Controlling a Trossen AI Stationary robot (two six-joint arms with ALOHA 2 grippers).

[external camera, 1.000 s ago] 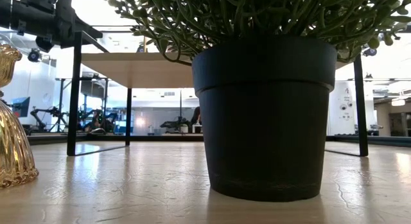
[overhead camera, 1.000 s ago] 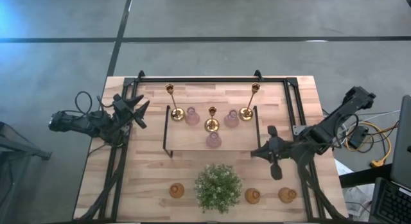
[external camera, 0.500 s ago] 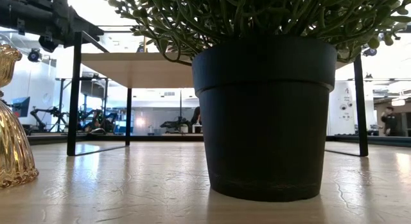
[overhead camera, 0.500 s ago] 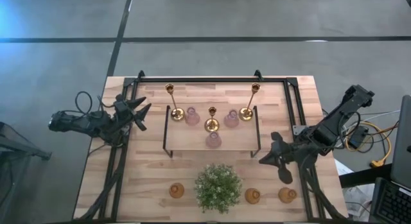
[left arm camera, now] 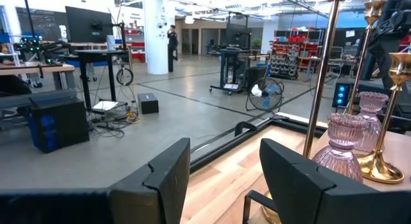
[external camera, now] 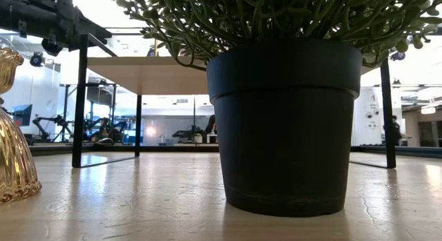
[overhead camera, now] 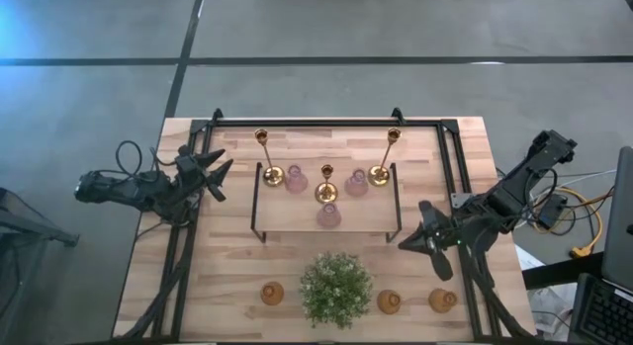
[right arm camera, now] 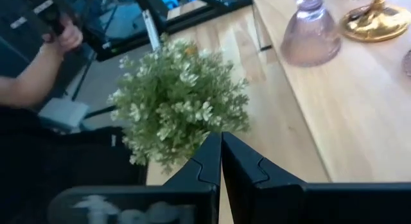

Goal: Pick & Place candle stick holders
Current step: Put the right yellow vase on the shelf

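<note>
Three brass candle stick holders [overhead camera: 326,190] and three pink glass ones [overhead camera: 328,215] stand on their bases on a small raised shelf [overhead camera: 297,224] at mid table. Three amber glass holders [overhead camera: 272,293] stand on the table near the front edge. My left gripper [overhead camera: 216,173] is open and level at the table's left side, facing the shelf; its wrist view shows a pink holder [left arm camera: 345,147] ahead. My right gripper [overhead camera: 403,244] is shut with nothing in it, hovering right of the shelf and pointing at the plant [right arm camera: 180,108].
A bushy green plant [overhead camera: 336,289] in a black pot [external camera: 284,123] stands at the front centre between the amber holders [external camera: 14,130]. A black frame [overhead camera: 326,121] runs round the table's far and side edges. A person's hand [right arm camera: 64,34] shows beyond the table.
My right gripper has rolled about its own axis and drawn back slightly toward the table's right and near edges, staying shut. The holders have not moved.
</note>
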